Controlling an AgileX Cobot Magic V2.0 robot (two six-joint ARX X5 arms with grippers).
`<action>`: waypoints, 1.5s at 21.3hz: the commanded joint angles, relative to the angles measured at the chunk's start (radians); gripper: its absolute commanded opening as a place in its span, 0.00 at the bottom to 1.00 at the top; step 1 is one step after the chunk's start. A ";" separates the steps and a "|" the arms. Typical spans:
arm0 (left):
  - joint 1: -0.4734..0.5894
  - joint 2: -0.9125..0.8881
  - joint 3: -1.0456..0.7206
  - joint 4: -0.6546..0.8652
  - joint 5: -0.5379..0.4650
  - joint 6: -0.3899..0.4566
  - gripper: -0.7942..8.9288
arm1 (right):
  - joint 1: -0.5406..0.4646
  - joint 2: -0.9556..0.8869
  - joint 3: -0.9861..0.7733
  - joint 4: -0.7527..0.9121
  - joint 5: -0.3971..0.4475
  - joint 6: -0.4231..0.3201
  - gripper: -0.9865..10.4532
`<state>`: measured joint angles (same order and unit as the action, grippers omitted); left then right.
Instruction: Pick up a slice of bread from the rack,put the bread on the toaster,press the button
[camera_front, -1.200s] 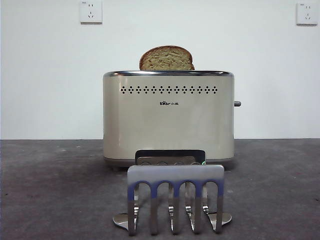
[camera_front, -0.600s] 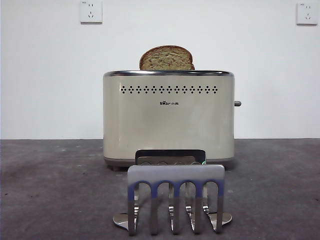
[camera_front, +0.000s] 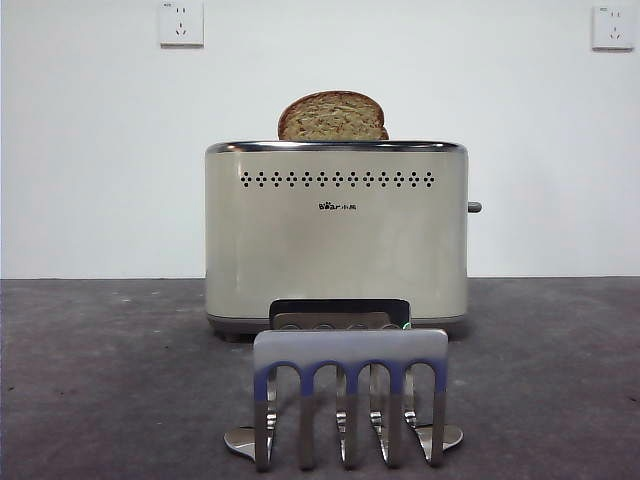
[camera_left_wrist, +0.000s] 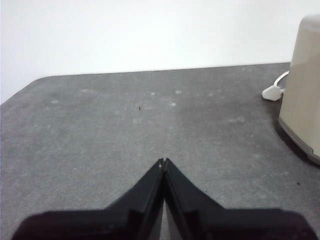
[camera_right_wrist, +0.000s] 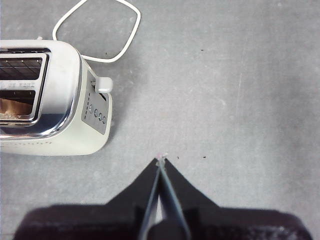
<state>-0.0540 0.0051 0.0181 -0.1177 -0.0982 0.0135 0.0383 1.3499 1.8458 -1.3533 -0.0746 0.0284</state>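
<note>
Front view: the bread (camera_front: 333, 116) stands upright in the toaster (camera_front: 336, 240), its domed top above the chrome rim. The rack (camera_front: 348, 398) stands on the desk (camera_front: 110, 380) just in front of the toaster, with no slice visible in its slots. The button (camera_front: 474, 207) pokes out sideways from the toaster's narrow end. No arm shows here.

Left wrist view: the left end effector (camera_left_wrist: 163, 162) is pressed together, holding nothing, over bare desk, with a corner of the toaster and a white plug (camera_left_wrist: 271, 93) off to one side.

Right wrist view: the right end effector (camera_right_wrist: 161, 160) is also pressed together and empty, above the desk near the toaster's control end. The lever (camera_right_wrist: 103, 84) juts out there above a row of small knobs, and a white cable (camera_right_wrist: 97, 31) loops beyond.

Judgement: only the press remains. The lever looks stiff and small, so a closed tip should bear down squarely on its top; the toaster seems heavy enough not to slide.
</note>
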 joint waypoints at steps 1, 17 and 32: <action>0.003 -0.002 -0.011 0.004 0.003 -0.039 0.08 | 0.001 0.003 -0.001 -0.008 0.005 -0.007 0.09; 0.004 0.099 -0.010 0.004 0.001 -0.055 0.08 | -0.014 -0.311 -0.421 0.502 0.129 -0.012 0.09; 0.004 0.198 -0.010 0.005 0.001 -0.055 0.08 | -0.103 -1.174 -1.674 1.314 0.222 -0.088 0.09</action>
<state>-0.0532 0.1997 0.0181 -0.1188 -0.0975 -0.0360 -0.0696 0.1970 0.2138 -0.0578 0.1532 -0.0925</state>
